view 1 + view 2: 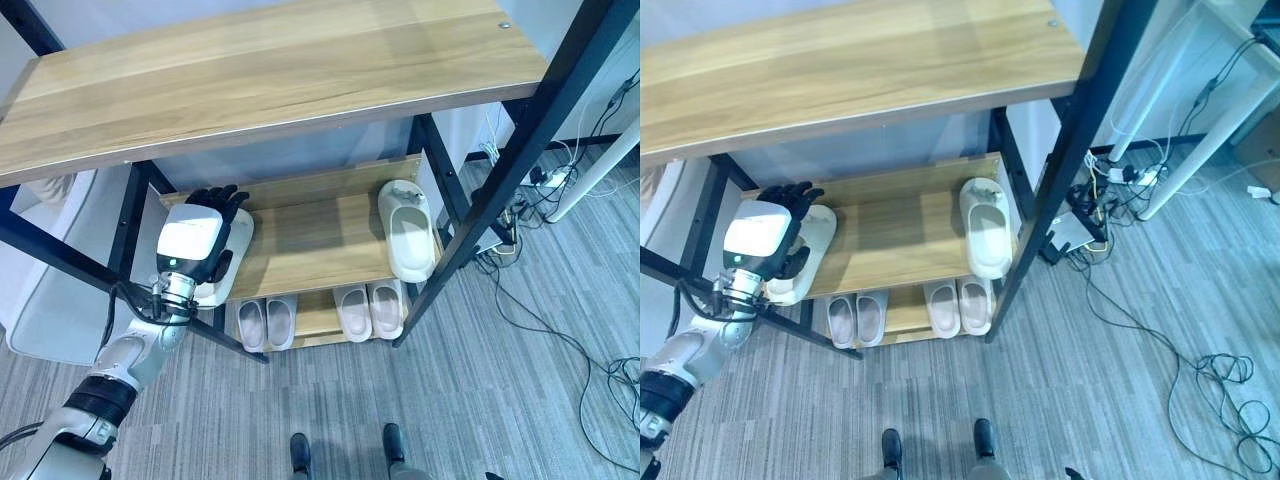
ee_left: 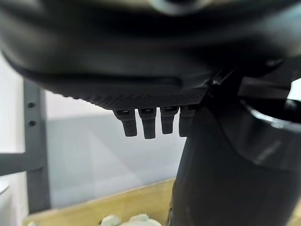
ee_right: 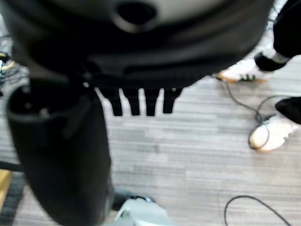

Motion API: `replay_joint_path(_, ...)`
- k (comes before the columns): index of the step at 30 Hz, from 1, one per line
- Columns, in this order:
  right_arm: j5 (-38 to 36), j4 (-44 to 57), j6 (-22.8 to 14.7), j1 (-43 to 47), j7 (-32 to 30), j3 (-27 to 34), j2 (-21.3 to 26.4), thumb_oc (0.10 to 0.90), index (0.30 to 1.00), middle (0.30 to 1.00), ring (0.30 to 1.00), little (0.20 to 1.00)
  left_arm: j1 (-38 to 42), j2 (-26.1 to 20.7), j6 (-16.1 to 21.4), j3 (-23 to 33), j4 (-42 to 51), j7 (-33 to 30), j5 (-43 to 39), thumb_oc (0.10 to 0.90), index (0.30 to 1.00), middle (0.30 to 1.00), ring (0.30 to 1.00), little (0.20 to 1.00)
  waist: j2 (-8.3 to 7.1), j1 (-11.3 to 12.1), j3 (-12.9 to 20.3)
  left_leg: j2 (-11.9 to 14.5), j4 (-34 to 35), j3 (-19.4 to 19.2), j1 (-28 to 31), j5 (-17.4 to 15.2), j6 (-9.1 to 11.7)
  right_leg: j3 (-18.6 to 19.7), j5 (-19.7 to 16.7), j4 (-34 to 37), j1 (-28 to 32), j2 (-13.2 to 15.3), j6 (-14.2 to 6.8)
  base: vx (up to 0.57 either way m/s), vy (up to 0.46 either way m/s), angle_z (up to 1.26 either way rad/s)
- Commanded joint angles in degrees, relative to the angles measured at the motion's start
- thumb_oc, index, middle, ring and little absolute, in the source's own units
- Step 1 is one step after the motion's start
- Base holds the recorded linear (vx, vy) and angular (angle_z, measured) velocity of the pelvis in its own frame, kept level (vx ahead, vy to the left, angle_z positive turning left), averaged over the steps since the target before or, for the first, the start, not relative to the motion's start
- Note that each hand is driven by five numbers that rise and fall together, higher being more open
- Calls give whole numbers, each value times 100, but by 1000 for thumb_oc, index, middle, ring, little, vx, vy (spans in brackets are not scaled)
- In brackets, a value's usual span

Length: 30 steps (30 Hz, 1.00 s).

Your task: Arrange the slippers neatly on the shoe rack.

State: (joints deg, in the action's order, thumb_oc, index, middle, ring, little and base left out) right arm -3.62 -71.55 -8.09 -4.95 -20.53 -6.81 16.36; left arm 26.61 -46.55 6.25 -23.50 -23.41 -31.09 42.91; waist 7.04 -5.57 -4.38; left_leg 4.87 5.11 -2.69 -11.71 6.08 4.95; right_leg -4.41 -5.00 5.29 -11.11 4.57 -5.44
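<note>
Left eye view: my left hand (image 1: 192, 245) sits at the middle shelf (image 1: 310, 240), fingers loosely extended over a white slipper (image 1: 226, 262) lying under them, gripping nothing. Beyond the fingertips, well apart across the board, lies its mate (image 1: 406, 228). I judge both light, soft foam, slightly slippery; best pinched at the strap's edge. Right wrist view: my right hand (image 3: 141, 101) hangs with straight fingers above the floor (image 3: 202, 155).
</note>
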Motion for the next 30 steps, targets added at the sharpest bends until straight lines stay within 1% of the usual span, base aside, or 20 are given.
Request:
replay_joint_path(1,-297,68,-75,-98,-298,97,198,800,900,900,900,900,943,-535,-267,349,-177,-593,-5,800,900,900,900,900,-275,-48,109,-484,-11,-9,-83,-447,-154,157,223,-29,-183,161,-379,0,0,0)
replay_joint_path(5,-269,79,-76,-67,-384,90,122,800,900,900,900,900,1033,-671,-375,323,-279,-612,42,800,900,900,900,900,-254,-35,77,-489,-11,-16,-117,-451,-158,151,216,-29,-223,164,-391,25,14,0)
replay_joint_path(11,-321,126,-99,-14,-402,116,182,800,900,900,900,900,1027,-806,-394,311,-327,-578,64,800,900,900,900,900,-261,-39,25,-484,-11,0,-120,-453,-158,159,214,-29,-240,167,-397,16,9,0)
replay_joint_path(16,-317,186,-123,-10,-400,129,212,800,900,900,900,900,906,-859,-373,406,-328,-559,28,800,900,900,900,900,-288,-46,-24,-492,-11,-5,-124,-464,-162,166,207,-29,-250,167,-392,0,0,0)
replay_joint_path(18,-299,198,-131,-12,-406,117,212,800,900,900,900,900,839,-834,-357,426,-324,-550,40,800,900,900,900,900,-297,-57,-41,-493,-11,-13,-125,-466,-162,162,215,-29,-249,166,-387,0,0,0)
replay_joint_path(19,-196,170,-132,155,-498,27,287,800,900,900,900,900,792,-745,-348,455,-223,-535,95,800,900,900,900,900,-306,-17,-52,-492,-11,10,-131,-458,-161,156,230,-29,-253,158,-377,0,0,0)
replay_joint_path(20,-158,272,-120,184,-442,-21,316,800,900,900,900,900,756,-732,-352,384,-290,-500,166,800,900,900,900,900,-313,-13,-60,-492,-11,11,-144,-456,-157,153,234,-29,-262,158,-370,0,0,0)
replay_joint_path(23,-71,375,-167,97,-522,-29,331,800,900,900,900,900,1109,-547,-386,178,-507,-535,50,800,900,900,900,900,-313,-53,-64,-510,-11,11,-216,-436,-159,147,211,-29,-333,162,-384,0,0,0)
replay_joint_path(26,-46,459,-178,42,-583,1,295,800,900,900,900,900,1232,-556,-399,88,-529,-543,37,800,900,900,900,900,-298,-53,-71,-516,-11,36,-300,-423,-158,115,180,-29,-410,176,-392,0,0,0)
replay_joint_path(30,-45,524,-188,105,-628,-28,303,800,900,900,900,900,1489,-512,-518,-36,-718,-629,32,800,900,900,900,900,-296,-70,-83,-506,-11,50,-394,-410,-154,105,159,-29,-491,163,-386,2,-7,2)
